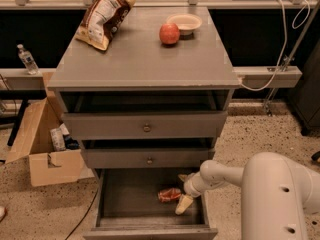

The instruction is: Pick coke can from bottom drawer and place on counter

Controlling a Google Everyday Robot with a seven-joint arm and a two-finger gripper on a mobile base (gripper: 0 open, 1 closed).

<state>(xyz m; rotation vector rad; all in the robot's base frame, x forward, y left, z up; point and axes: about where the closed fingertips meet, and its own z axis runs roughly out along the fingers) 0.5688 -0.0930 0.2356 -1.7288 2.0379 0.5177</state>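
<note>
My end effector (183,191), fingers spread, sits inside the bottom drawer (150,232) at the right end of the coke can (169,195), which lies on its side and may roll if nudged. On lifting, I judge the middle drawer (148,159) front close above; the tabletop (140,64) has bare room forward.

Warm light from above makes the counter (142,59) bright and a bit shiny, the bottom drawer (125,201) lies dim in shadow, where the pale gripper (181,192) shows at its right side, and the back of the room is almost black.
</note>
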